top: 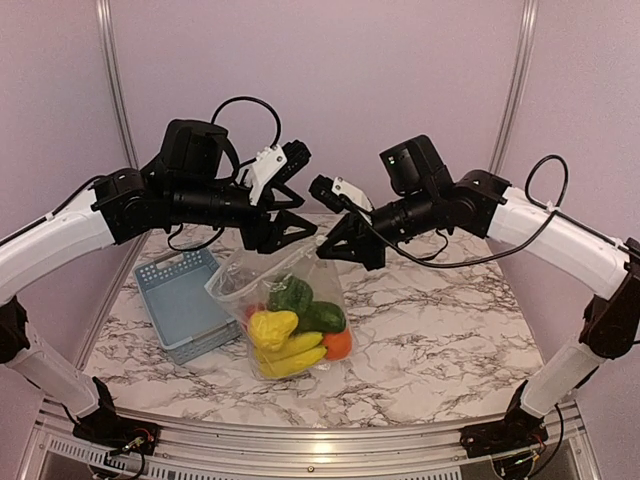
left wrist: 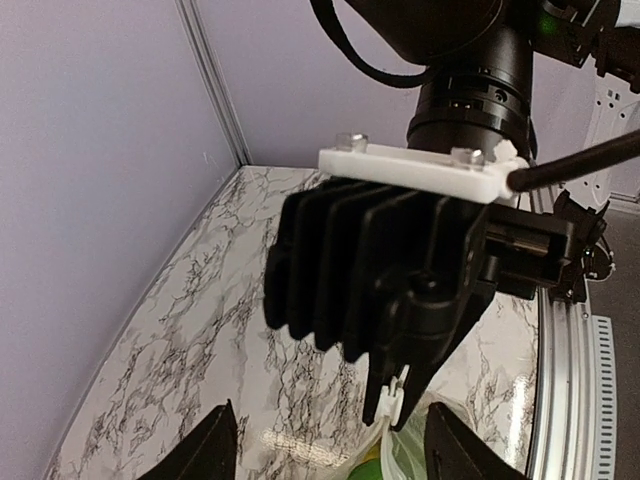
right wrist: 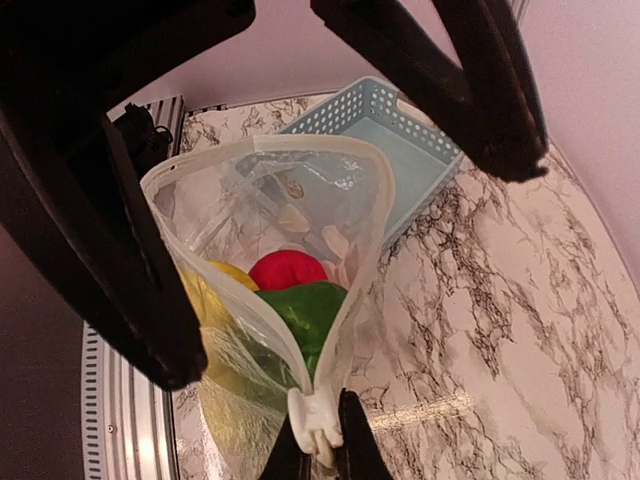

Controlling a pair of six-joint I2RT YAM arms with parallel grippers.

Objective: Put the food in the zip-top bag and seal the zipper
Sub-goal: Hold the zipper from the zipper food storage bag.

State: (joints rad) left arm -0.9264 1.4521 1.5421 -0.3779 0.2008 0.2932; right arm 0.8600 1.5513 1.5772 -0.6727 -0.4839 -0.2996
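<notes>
The clear zip-top bag (top: 285, 315) lies on the marble table with its mouth lifted and gaping open. Inside it lies the food: a red piece (right wrist: 288, 270), two green pieces (right wrist: 312, 305), yellow pieces (top: 280, 340) and an orange one (top: 338, 345). The zipper (right wrist: 270, 145) rims the open mouth and ends in a white slider (right wrist: 322, 425). My right gripper (top: 322, 252) is shut on that slider end of the bag. My left gripper (top: 308, 215) is open, and its fingers (right wrist: 130, 260) straddle the mouth without touching it.
A grey-blue slotted basket (top: 185, 300) sits left of the bag, close against it. Purple walls with metal posts (top: 112, 80) close in the back and sides. The table's metal front rail (top: 300, 440) runs along the near edge.
</notes>
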